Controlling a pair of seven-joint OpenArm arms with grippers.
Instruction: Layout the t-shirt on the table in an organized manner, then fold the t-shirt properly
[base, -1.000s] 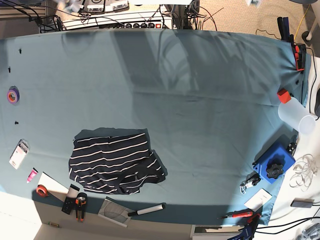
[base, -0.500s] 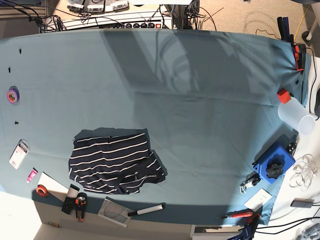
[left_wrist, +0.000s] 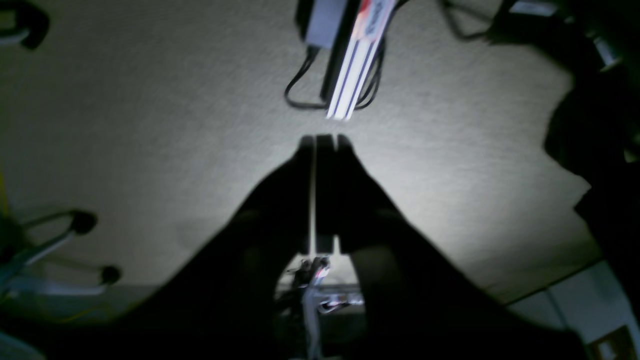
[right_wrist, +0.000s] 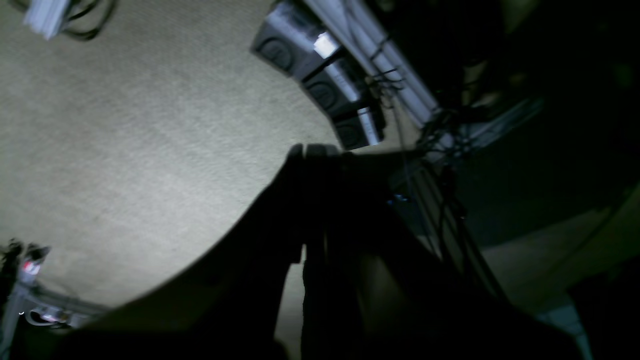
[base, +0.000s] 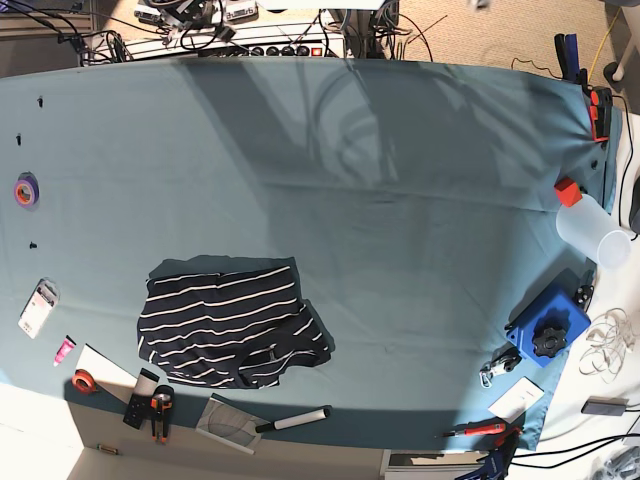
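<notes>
The t-shirt (base: 230, 325), dark navy with thin white stripes, lies in a compact, roughly rectangular bundle on the teal table (base: 400, 200), near its front left edge. Neither gripper shows in the base view. In the left wrist view my left gripper (left_wrist: 322, 140) is a dark silhouette with its jaws together, holding nothing, over beige carpet. In the right wrist view my right gripper (right_wrist: 312, 150) is also dark, jaws together and empty, over carpet beside black boxes (right_wrist: 325, 95) and cables. Both are away from the shirt.
A purple tape roll (base: 26, 189) lies at the left edge. Pliers (base: 158, 410), a red tape roll (base: 84, 381) and a white-handled tool (base: 265, 420) lie along the front edge. A blue box (base: 547, 325) and a red-capped bottle (base: 590, 225) stand at the right.
The arm shadows across the back of the table have shifted and spread. The t-shirt has not moved.
</notes>
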